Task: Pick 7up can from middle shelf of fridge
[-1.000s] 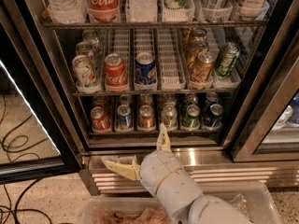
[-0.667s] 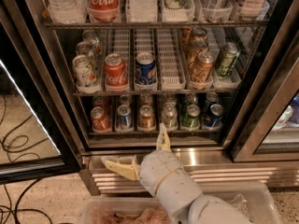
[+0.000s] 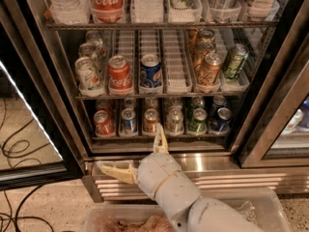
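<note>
Below the middle shelf, the gripper hangs spread wide, well apart from the 7up can at left.

Likely a shop or staff pantry — a glass-door display cooler holds lanes of soda cans and bottles, and cables trail over speckled floor. The tool hangs spread-fingered before its ribbed steel base.
</note>
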`<state>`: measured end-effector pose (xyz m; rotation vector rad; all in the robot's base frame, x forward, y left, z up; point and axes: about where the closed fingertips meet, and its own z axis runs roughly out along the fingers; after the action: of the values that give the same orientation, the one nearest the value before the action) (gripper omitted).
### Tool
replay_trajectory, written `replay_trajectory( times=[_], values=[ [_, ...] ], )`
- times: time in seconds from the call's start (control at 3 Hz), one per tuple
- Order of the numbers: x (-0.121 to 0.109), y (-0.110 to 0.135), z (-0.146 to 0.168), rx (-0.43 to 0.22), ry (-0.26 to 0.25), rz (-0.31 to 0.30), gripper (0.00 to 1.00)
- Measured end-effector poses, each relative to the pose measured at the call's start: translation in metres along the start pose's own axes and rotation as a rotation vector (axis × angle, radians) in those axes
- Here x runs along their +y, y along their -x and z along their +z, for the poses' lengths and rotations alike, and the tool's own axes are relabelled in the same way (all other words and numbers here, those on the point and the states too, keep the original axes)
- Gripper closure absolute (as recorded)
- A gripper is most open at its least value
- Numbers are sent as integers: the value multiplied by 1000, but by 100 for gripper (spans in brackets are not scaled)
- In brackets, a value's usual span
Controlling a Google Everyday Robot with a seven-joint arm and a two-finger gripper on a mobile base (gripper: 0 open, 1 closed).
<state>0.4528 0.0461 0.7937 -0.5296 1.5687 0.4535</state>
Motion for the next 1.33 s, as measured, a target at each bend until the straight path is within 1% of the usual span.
replay_trajectory(
  times=[0.33,0.67,1.0,1.33],
  values=[
    [7,6,19,-56,80,-63,0],
    [17,12,39,-138,146,-148,0],
    [17,12,39,-138,146,-148,0],
    [25,10,53,-169,135,-132,0]
  ],
)
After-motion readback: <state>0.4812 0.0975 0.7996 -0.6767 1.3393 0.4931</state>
